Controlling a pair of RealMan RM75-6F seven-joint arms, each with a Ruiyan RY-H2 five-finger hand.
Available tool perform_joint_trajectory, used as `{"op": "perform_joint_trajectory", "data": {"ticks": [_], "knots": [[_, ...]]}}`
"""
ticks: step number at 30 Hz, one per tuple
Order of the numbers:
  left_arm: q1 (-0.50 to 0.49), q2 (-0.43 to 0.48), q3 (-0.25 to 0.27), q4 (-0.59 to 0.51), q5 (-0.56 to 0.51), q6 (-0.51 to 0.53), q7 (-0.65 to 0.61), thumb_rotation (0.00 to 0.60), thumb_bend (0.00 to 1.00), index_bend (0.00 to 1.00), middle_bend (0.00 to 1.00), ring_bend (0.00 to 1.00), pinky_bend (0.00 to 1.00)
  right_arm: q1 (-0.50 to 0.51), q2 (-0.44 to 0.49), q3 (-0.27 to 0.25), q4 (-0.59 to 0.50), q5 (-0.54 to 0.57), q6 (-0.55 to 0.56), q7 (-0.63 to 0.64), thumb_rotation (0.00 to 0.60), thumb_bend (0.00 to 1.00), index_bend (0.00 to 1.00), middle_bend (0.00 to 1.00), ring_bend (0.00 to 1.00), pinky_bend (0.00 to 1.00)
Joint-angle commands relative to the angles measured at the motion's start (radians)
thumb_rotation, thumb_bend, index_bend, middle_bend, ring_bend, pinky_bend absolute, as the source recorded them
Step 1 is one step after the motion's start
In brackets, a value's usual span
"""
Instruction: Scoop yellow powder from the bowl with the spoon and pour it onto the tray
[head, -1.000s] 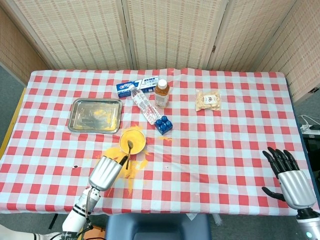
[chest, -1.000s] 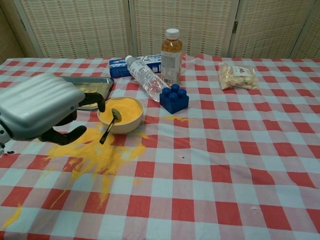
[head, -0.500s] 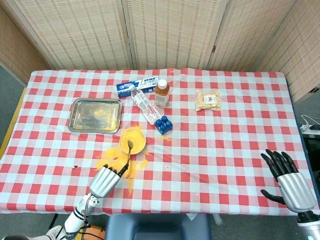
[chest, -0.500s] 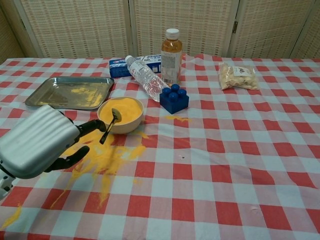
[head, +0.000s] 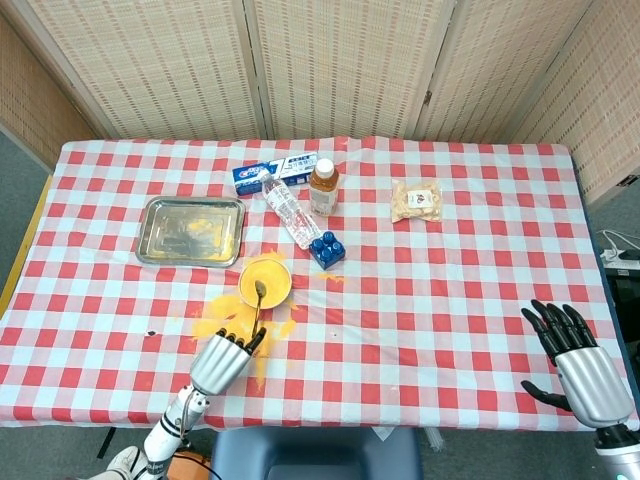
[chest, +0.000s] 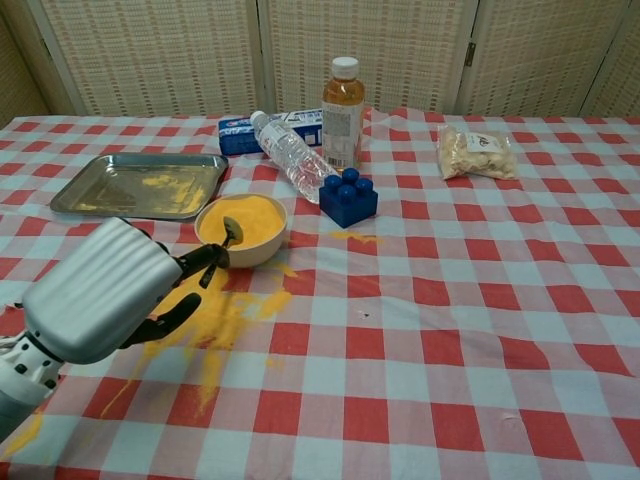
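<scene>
Resting in the bowl, spoon unheld; some powder on tray.
Your left hand (chest: 100, 295), fingers apart and empty, sits near the spoon (chest: 219, 250) propped in the bowl (chest: 242, 228); right hand (head: 580, 360) spread, idle. Tray (chest: 100, 195) carries some yellow powder; much lies spilled on the table (chest: 450, 330). Regrasp to scoop again.

The left hand (chest: 105, 290) hangs low near the front table edge, fingers loosely apart and pointing forward, holding nothing. The right hand (head: 578, 357) sits at the far right, fingers spread, empty.
</scene>
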Motion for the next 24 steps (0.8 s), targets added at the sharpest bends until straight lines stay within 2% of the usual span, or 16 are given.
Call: {"op": "perform_joint_trajectory", "data": {"ticks": [1,8,24], "knots": [[0.002,0.006,-0.006,-0.002,-0.006,-0.011,-0.003,0.6,0.43,0.39,1.0,1.0,1.0,0.001,-0.001,0.001,0.001,0.002,-0.003,-0.001,0.6,0.0,0.0,0.0,0.0,0.0],[0.0,0.007,-0.013,0.0,0.001,-0.014,0.004,0.6,0.43,0.44,1.0,1.0,1.0,0.0,0.0,0.0,-0.001,0.002,-0.003,-0.004,0.6,0.0,0.0,0.0,0.0,0.0],[-0.011,-0.014,-0.028,0.041,0.013,0.003,-0.032,0.6,0.44,0.48,1.0,1.0,1.0,0.002,-0.002,0.001,-0.002,0.005,-0.009,-0.01,0.6,0.0,0.0,0.0,0.0,0.0]]}}
